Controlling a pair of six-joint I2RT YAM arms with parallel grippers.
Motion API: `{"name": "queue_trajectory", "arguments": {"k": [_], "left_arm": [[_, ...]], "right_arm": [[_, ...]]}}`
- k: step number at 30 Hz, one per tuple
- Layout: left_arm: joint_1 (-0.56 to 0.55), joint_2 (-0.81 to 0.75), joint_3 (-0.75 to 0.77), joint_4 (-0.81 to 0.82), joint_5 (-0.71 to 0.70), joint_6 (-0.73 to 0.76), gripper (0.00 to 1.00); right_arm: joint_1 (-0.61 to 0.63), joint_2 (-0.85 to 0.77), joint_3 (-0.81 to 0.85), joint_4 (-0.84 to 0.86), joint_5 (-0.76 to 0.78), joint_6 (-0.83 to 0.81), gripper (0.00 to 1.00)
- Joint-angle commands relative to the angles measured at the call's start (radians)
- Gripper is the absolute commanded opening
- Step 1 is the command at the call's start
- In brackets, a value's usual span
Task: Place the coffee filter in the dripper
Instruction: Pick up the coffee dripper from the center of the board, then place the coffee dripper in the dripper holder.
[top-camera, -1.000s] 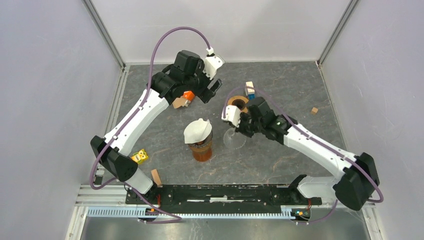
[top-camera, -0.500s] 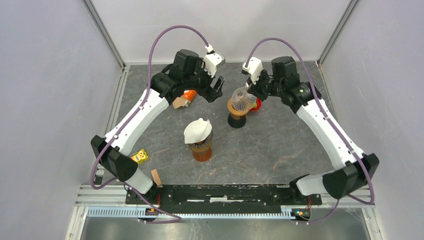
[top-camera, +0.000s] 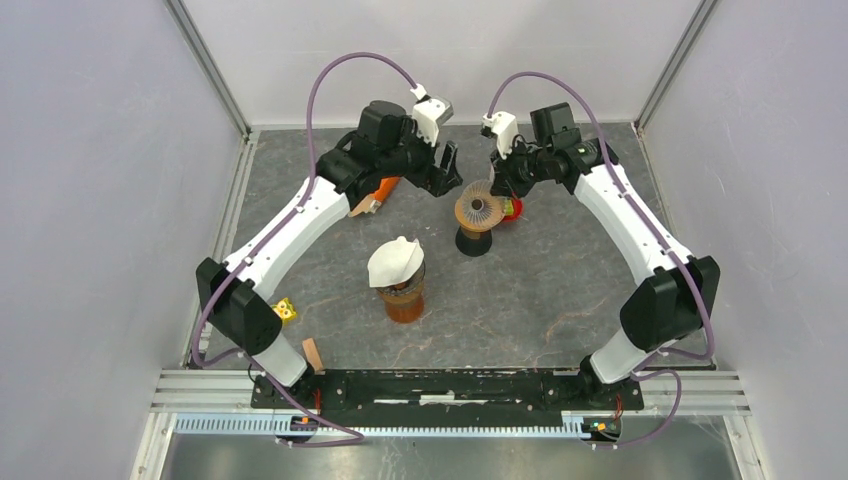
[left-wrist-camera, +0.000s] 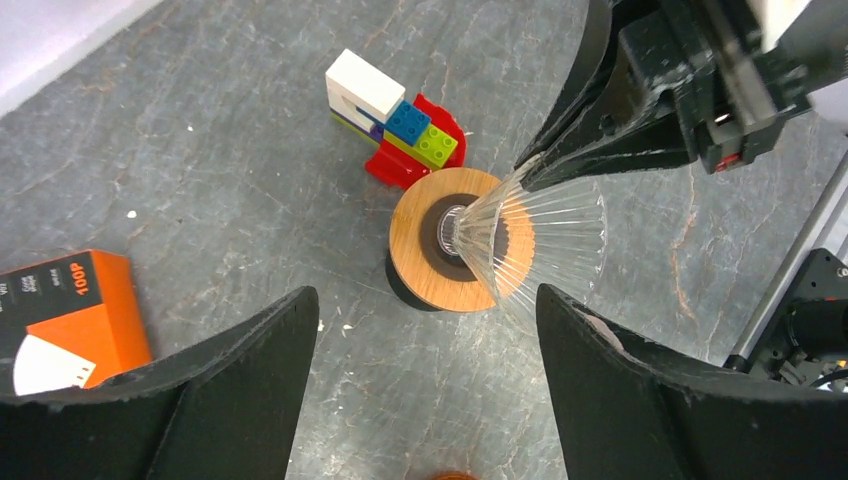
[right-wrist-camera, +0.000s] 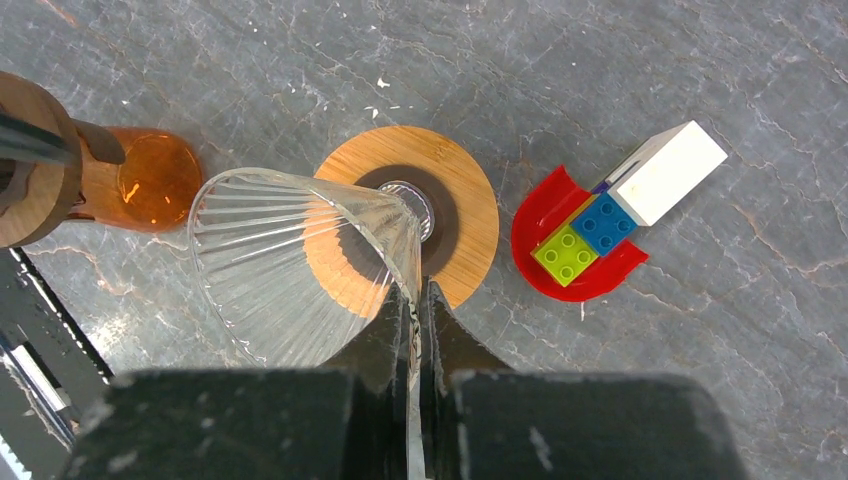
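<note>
**Dripper hauled back to its stand, filter not touched yet**

Just swung the glass dripper away from mid-bench, next to the amber carafe, over to the wooden stand at the rear. Pinched by the rim in the right jaws, shut tight on the glass. Tipped right over on its side, narrow end at the hole in the stand's ring, so not seated upright yet by the look of it.

Nudged the left jaws in closer too: spread wide, holding nothing, hovering just beside the stand. Probably means getting the dripper set up first. No move on the paper filter so far, perched on top of the carafe in the middle of the bench, well apart from either set of jaws.

Room-wise, a bit tight at the back. Lego block pile just beside the ring, orange box off to one side, rear wall near. Plenty of bare bench between stand and carafe, and open space above the filter for a reach from the top.
</note>
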Motion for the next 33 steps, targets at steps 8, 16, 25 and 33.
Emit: {"name": "queue_trajectory", "arguments": {"k": [8,16,25,33], "left_arm": [[-0.043,0.039,-0.076,0.141,0.030,-0.068,0.78],[-0.067,0.104,-0.031,0.139,0.028,-0.046,0.69],[-0.081,0.161,-0.006,0.126,0.038,-0.037,0.56],[-0.087,0.182,0.008,0.121,0.043,-0.040,0.35]], "right_arm": [[-0.008,0.056,0.104,-0.044,-0.022,0.028,0.01],[-0.008,0.064,0.114,-0.049,-0.008,0.023,0.01],[-0.009,0.069,0.116,-0.060,0.000,0.009,0.04],[-0.009,0.049,0.090,-0.036,0.003,0.005,0.07]]}}
